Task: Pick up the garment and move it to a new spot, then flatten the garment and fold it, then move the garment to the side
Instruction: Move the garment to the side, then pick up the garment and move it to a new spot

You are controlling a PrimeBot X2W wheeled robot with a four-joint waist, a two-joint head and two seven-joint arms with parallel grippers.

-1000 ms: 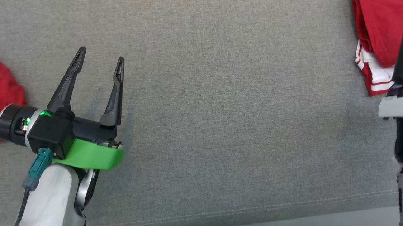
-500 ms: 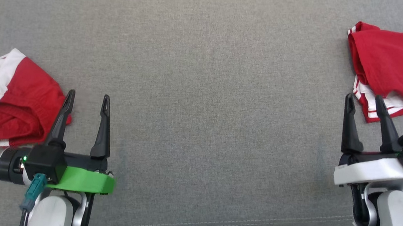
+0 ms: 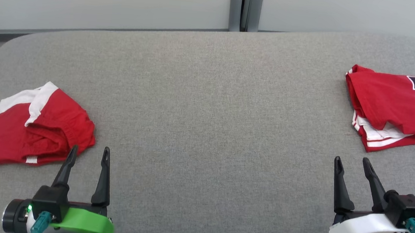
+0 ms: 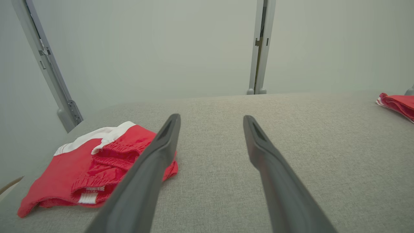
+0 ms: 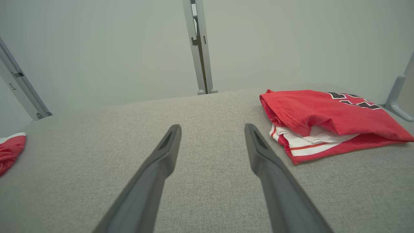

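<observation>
A pale wall [image 3: 109, 1] with a grey upright post [image 3: 245, 8] stands behind a wide counter [image 3: 211, 113] covered in grey woven fabric, rounded at its far corners.

The left tool [image 3: 90, 148] sits low at the near left edge of the counter. Its two long dark fingers are spread apart with nothing between them, pointing away across the cloth. A green bracket sits under its base, with a small green light on the housing. In the left wrist view the left tool [image 4: 211, 118] frames bare grey fabric.

The right tool [image 3: 352, 159] is at the near right edge, on a white bracket. Its fingers also stand parted and empty, and in the right wrist view the right tool [image 5: 212, 127] has only fabric in its gap.

Just beyond the left tool lie the red shorts [image 3: 40, 125], rumpled, with the white waistband turned toward the far left. From the head view the tool's outer finger crosses their near corner; I cannot tell whether it touches. The shorts [image 4: 81, 161] lie flat on the counter near its left end.

Further out from the right tool, apart from its tips, lies the red jersey [image 3: 390, 101], folded. It shows dark lettering on top and white trim with red stripes at its near edge. The jersey [image 5: 323, 113] rests by the counter's right end, well apart from the shorts.
</observation>
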